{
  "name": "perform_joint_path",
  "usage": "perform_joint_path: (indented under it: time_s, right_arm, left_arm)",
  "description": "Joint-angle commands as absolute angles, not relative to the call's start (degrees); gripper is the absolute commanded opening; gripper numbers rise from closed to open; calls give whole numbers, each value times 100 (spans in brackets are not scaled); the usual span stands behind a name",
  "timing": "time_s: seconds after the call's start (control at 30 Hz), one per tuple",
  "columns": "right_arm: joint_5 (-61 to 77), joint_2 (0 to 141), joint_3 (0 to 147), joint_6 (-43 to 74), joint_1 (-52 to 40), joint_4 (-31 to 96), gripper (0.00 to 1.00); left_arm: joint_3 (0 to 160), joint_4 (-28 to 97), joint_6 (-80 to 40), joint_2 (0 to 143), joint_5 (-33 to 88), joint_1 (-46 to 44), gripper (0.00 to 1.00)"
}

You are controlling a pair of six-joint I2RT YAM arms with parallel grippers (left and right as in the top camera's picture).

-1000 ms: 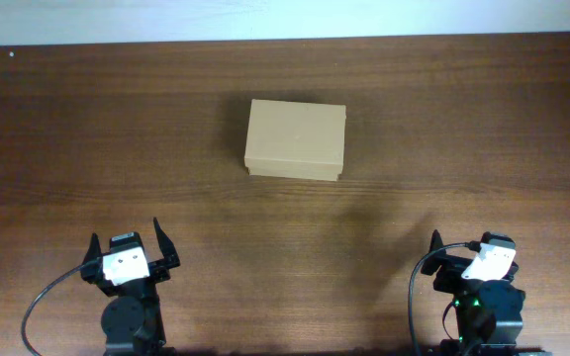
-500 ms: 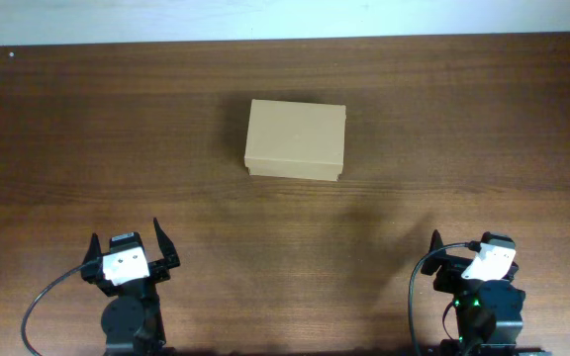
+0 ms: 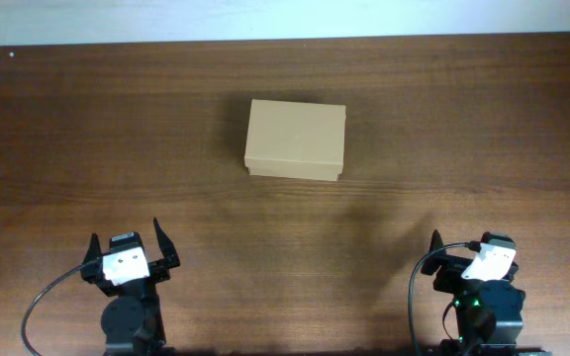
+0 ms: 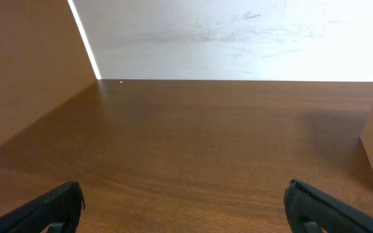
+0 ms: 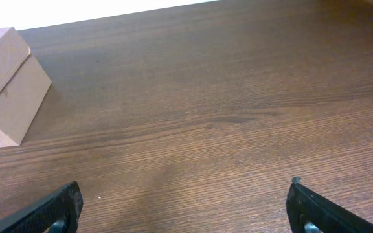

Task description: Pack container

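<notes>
The left gripper (image 4: 183,208) and right gripper (image 5: 183,210) are spread wide, holding nothing. The container (image 3: 296,139) sits shut well ahead, between them. A one-sided push could slide or spin it away

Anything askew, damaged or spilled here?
Nothing stands out. The container sits closed, flat and undented on the table. The left gripper and right gripper are well apart from it, jaws open.

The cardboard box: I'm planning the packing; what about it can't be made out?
Contents: the closed container hides its inside in the overhead view.
Left wrist: right frame edge cuts off all but one end.
Right wrist: left edge crops it; far sides hidden.
</notes>
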State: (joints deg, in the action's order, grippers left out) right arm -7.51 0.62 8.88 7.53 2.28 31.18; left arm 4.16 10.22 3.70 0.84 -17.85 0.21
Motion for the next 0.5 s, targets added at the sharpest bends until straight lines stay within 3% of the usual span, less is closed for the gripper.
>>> perform_joint_path:
  time_s: [0.0,0.47]
  right_arm:
    - [-821,19,843,797,276,3103,99]
    - [-819,19,843,797,276,3103,99]
  left_arm:
    - [329,998,440,34,-1785,60,99]
    - [329,998,440,34,-1782,60,99]
